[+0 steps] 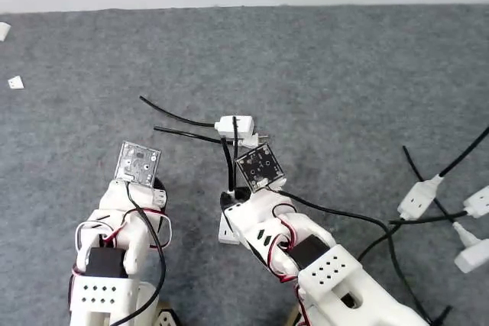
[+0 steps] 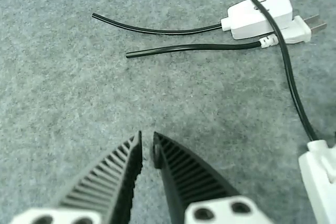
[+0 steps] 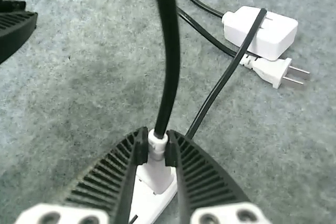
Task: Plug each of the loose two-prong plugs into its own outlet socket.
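my right end effector (image 3: 156, 141) clamped on plug (image 3: 156, 167), white, black cord rising, upright on socket (image 1: 227, 233) | my left end effector (image 2: 147, 144) almost together, holding nothing, above grey tabletop (image 2: 63, 87) | loose plug (image 3: 270, 70), white, two bare prongs, flat just beside far socket (image 3: 261, 31)

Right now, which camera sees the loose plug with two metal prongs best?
The right wrist view: the loose plug lies close, both prongs clear. The left wrist view shows it farther off, crossed by a black cable. The high view shows it small.
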### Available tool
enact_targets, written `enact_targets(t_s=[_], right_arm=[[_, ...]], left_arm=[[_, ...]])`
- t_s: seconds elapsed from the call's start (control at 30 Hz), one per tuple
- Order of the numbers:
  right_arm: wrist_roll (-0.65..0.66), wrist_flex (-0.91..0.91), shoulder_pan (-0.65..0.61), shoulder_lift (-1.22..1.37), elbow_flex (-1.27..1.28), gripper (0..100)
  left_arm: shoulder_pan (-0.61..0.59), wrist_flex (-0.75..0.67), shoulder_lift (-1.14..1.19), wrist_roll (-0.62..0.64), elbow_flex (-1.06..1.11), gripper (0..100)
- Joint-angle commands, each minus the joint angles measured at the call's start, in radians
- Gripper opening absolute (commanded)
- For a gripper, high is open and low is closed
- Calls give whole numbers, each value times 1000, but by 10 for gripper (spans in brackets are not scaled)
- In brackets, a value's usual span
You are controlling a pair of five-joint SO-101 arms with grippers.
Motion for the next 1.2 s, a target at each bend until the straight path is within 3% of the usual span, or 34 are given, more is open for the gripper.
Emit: enact_targets(t_s=[0.0,0.23,0.5,0.97,1.17], right_arm=[[14,-15,10,-18,-5,8],[34,38,4,-19,-12,8],[199,349,-33,-19,-100,8],[216,363,-77,-7,-80,8],[313,443,-87,-7,-80,8]], left_arm=[[-3,8,-12,3,-7,33],[-3,9,-12,2,-7,33],[-5,9,-12,2,-7,33],[-6,9,-12,-25,-5,33],[-8,9,-12,-26,-5,33]])
